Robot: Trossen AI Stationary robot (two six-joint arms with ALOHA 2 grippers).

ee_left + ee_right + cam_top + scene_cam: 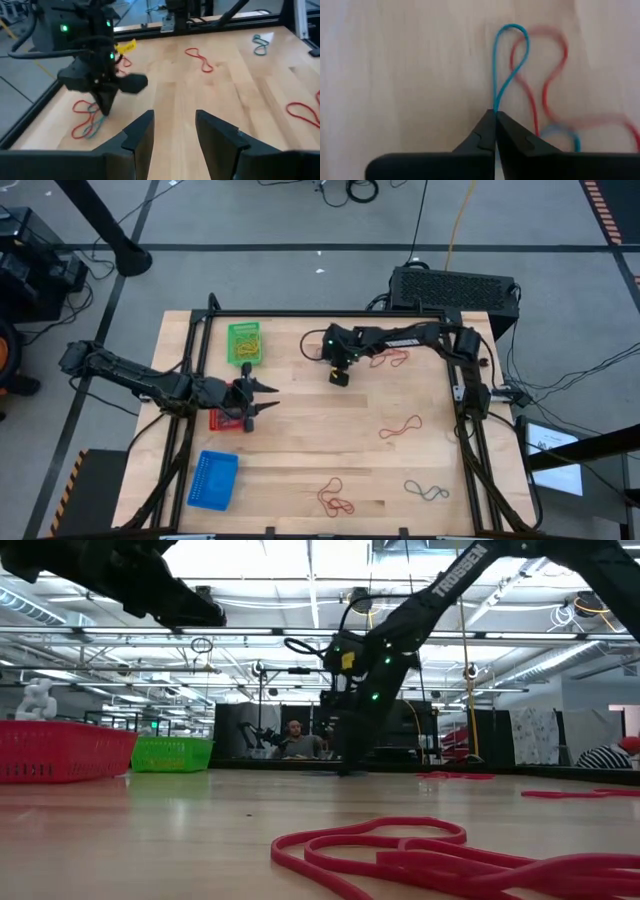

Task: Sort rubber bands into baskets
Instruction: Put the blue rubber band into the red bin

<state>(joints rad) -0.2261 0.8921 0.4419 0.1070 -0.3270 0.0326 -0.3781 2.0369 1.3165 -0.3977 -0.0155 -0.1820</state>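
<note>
Three baskets sit on the desk's (300, 440) left side: green (244, 343), red (222, 420), blue (213, 479). The right claw (495, 114), pressed together, pinches a blue rubber band (509, 65) beside a red band (547, 85) near the far edge. The left claw (174, 131) hangs spread over the red basket, the desk's middle open.

The red basket (225, 420) is mostly hidden under the left gripper (262, 400) in the high view. In the right wrist view the red band (550, 85) is blurred and runs off the edge. In the low view the near red bands (420, 860) are cut off by the edge.
</note>
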